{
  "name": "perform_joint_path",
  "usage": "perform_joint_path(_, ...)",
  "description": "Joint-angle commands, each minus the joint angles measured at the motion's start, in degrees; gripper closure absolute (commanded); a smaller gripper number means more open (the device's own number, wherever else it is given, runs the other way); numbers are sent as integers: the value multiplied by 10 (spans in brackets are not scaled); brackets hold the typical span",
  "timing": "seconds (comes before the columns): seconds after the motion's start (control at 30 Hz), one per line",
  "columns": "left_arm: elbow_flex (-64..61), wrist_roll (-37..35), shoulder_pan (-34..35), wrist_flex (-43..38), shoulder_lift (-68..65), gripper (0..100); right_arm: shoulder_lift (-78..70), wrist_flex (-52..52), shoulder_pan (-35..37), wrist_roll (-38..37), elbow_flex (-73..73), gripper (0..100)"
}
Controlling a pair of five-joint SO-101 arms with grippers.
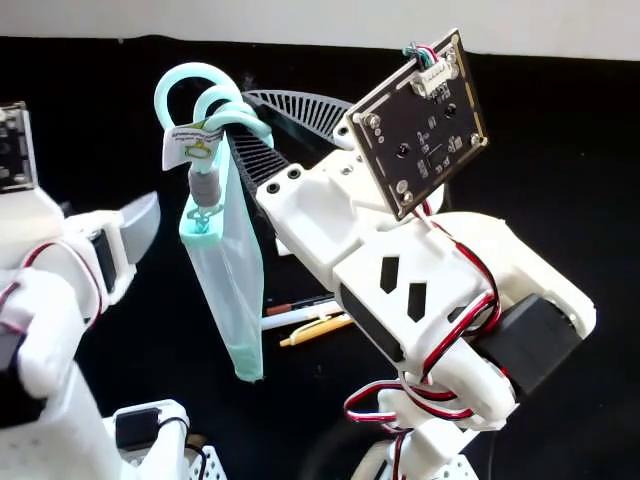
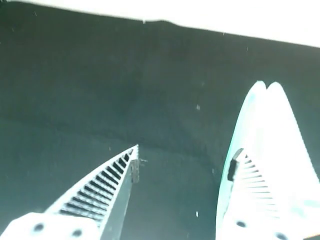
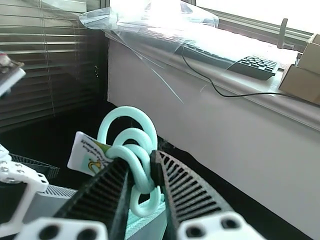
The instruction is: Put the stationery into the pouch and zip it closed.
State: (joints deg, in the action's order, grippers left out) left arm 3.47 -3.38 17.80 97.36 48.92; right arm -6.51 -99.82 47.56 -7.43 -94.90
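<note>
The mint, see-through pouch hangs upright above the black table, its zipper pull and a paper tag near the top. My right gripper is shut on the pouch's looped mint handle, which the right gripper pinches between its ribbed fingers. A yellow pen and a dark pen lie on the table behind the pouch's lower end. My left gripper stands left of the pouch, apart from it. The left gripper is open over bare black cloth.
The right arm's white body and camera board fill the middle of the high view. Both arm bases stand at the front edge. Beyond the black table is a white wall, with a keyboard on a ledge.
</note>
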Motion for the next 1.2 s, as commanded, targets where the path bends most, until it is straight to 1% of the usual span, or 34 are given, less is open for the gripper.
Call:
perform_joint_path(0.0, 37, 0, 2, 3, 3, 691, 17, -3, 3, 6, -63, 992)
perform_joint_path(0.07, 37, 0, -8, 3, 3, 691, 16, -3, 1, 6, -63, 992)
perform_joint_path(0.2, 36, 0, -66, 11, 3, 691, 15, -3, 1, 6, -63, 992)
perform_joint_path(0.27, 36, 0, -82, 11, 2, 691, 15, -3, 1, 6, -63, 992)
perform_joint_path(0.43, 32, 0, -87, 11, 1, 691, 15, -3, 0, 6, -63, 992)
perform_joint_path(0.5, 13, 0, -87, 5, 1, 691, 15, -3, 0, 6, -63, 992)
perform_joint_path(0.73, -110, 0, -87, -71, 2, 691, 15, -3, 0, 6, -63, 992)
perform_joint_path(0.87, -124, 0, -88, -69, 3, 691, 15, -3, 0, 6, -63, 992)
perform_joint_path(0.97, -124, 0, -93, -46, 5, 691, 15, -3, 0, 6, -63, 992)
perform_joint_path(1.1, -124, 0, -160, -13, 7, 694, 15, -3, 0, 6, -63, 992)
perform_joint_path(1.17, -124, 1, -193, -12, 6, 731, 15, -3, 0, 6, -63, 992)
